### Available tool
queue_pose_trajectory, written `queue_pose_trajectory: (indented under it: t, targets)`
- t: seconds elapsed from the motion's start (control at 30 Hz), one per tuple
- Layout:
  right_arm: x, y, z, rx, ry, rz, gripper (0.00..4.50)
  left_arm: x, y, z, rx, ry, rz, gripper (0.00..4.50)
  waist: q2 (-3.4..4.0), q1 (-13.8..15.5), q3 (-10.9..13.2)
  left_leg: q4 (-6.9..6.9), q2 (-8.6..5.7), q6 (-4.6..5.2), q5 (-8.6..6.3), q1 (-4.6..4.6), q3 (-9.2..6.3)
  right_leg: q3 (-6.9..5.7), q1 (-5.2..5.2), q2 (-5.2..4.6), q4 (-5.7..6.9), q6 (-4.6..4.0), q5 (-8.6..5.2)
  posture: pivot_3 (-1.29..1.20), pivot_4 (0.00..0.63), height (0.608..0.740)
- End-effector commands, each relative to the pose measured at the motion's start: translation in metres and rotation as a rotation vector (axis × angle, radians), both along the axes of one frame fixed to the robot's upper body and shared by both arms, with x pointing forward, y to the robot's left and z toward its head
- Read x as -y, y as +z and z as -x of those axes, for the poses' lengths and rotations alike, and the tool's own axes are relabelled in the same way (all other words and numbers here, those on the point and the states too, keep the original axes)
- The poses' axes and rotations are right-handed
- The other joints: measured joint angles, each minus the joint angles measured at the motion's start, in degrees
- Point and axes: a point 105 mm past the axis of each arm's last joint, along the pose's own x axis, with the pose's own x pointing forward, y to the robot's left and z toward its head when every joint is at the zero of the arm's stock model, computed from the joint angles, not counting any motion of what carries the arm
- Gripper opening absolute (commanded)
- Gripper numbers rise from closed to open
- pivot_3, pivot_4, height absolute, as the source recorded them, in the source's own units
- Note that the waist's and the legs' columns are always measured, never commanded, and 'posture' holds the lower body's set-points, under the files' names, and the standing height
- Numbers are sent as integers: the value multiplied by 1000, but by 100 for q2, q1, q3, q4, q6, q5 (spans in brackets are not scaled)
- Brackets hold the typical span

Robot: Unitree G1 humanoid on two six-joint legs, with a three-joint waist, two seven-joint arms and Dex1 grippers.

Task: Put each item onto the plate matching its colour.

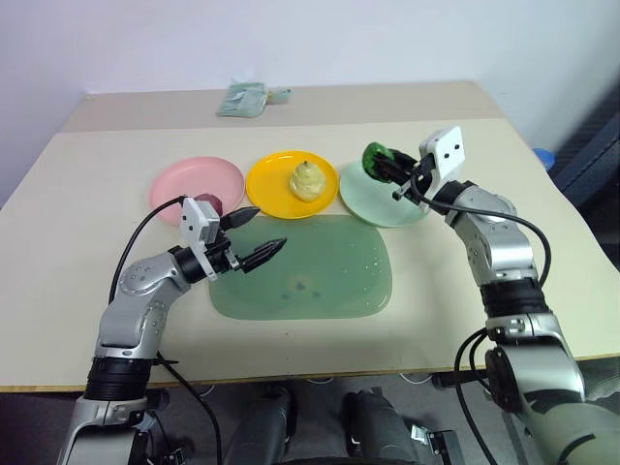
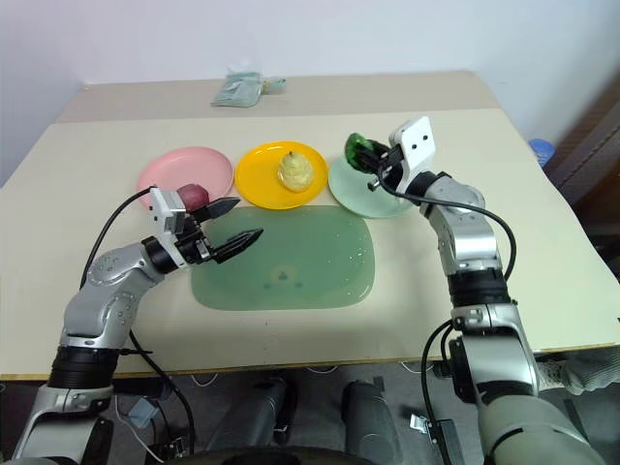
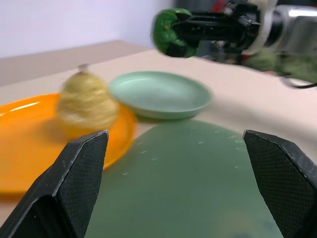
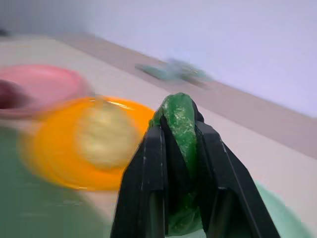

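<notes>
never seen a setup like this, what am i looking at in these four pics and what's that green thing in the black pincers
This is a two-armed humanoid robot sorting toy fruit onto plates by colour. The two wide pictures come from cameras in its head, looking down at a table. The two close-ups come from cameras on its wrists, looking along each claw.

On the table sit a pink plate holding a dark red ball, an orange-yellow plate holding a pale yellow pear, a mint green plate, and a translucent green mat.

The right claw is shut on the green-and-black ball, above the green plate. The left claw is open and empty, over the mat.
</notes>
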Motion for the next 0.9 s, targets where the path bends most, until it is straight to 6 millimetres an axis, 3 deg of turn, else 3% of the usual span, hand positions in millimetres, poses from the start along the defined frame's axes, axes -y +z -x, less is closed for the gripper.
queue_pose_trajectory:
  t: [0.03, 0.1, 0.17, 0.27, 0.57, 0.77, 0.9]
  targets:
    - [13, 0, -20, 17, -101, 6, 1188, -2, 10, -10, 53, 93, -48, 4500, 1, -26, 0, 0, 0, -17, 10, 0, 1, 0, 0, 0, 0, 0, 0, 0, 150, 740]
    - [16, -7, -27, -13, -140, 6, 1940, -3, 10, -13, 49, 122, -61, 4500, 1, -59, 0, -6, 0, -20, 12, 1, 2, 2, -3, 1, 0, 0, 0, 0, 150, 740]
    - [17, -13, -31, -36, -167, 3, 3127, -3, 11, -15, 43, 143, -59, 4500, 1, -113, 0, -14, 1, -28, 17, 0, 2, 3, -7, 1, 1, -1, 0, 0, 150, 740]
    - [16, -16, -34, -35, -184, 12, 4445, 0, 12, -18, 40, 156, -48, 4500, 1, -151, 1, -16, 1, -31, 19, 0, 3, 5, -8, 1, 1, 0, 0, 0, 150, 740]
    - [19, 11, -24, 101, -180, -91, 4445, 6, 24, -29, 81, 245, 63, 4500, 3, -138, 2, -15, 1, -32, 19, 0, 3, 7, -10, 3, 4, 0, 0, 0, 150, 740]
    - [26, 33, 11, 85, -199, -295, 4445, 5, 28, -42, 47, 341, 145, 4500, 3, -113, 1, -7, 0, -21, 13, -3, -1, 7, -11, 2, 12, 1, 1, 0, 150, 740]
    - [25, 34, 45, 81, -229, -302, 4445, 10, 27, -46, 32, 351, 158, 4500, 4, -111, 1, -6, 1, -7, 5, -3, -1, 8, -14, 2, 17, 1, 1, 0, 150, 740]
